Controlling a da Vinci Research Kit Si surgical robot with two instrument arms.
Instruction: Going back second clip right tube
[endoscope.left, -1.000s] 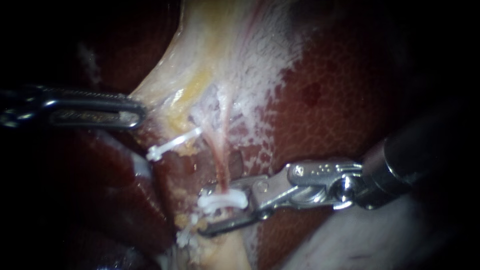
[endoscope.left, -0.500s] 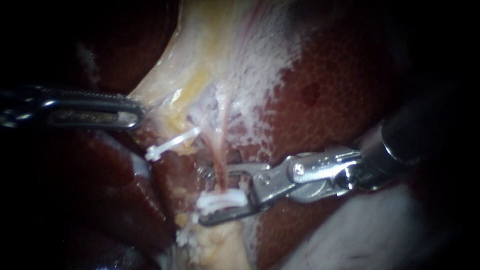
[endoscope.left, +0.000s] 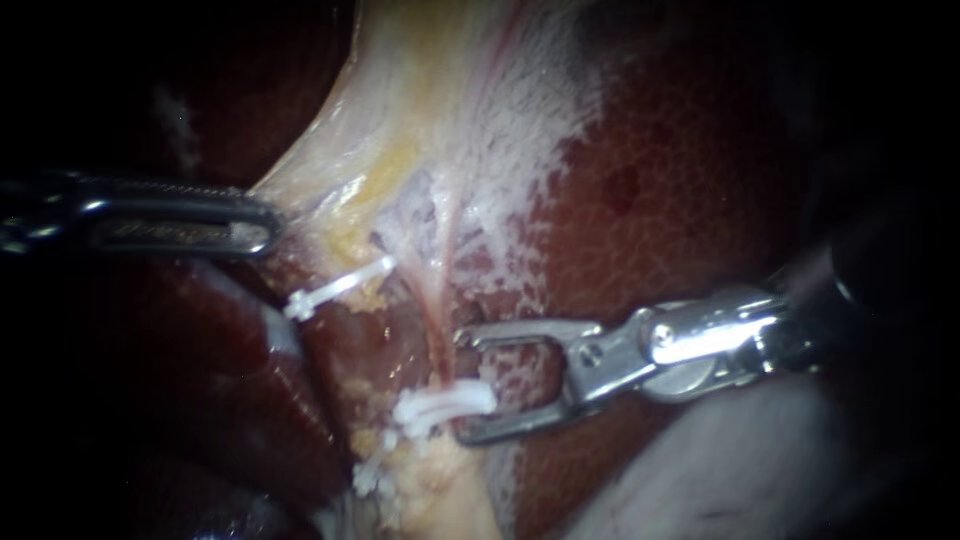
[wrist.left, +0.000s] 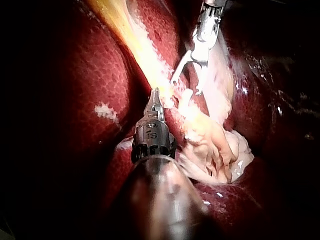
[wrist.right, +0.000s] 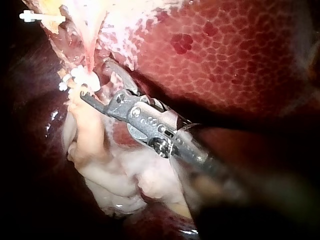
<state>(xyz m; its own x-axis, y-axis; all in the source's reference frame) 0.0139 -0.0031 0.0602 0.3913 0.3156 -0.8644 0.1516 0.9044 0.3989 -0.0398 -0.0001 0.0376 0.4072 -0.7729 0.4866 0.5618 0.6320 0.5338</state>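
In the endoscope view your right instrument (endoscope.left: 463, 387) has its jaws spread wide and empty. One end of the white clip (endoscope.left: 445, 405) lies between them (not gripped), and the clip sits across the right tube (endoscope.left: 438, 330) beside the liver's (endoscope.left: 680, 180) pale edge. Your left instrument (endoscope.left: 268, 225) is clamped on pale tissue (endoscope.left: 400, 120). The left wrist view shows that instrument's jaws together at that tissue. The right wrist view shows the clip at the tips of the spread jaws.

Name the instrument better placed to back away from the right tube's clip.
Right: the right instrument has open jaws astride the clip, gripping nothing; the left instrument is shut on pale tissue.
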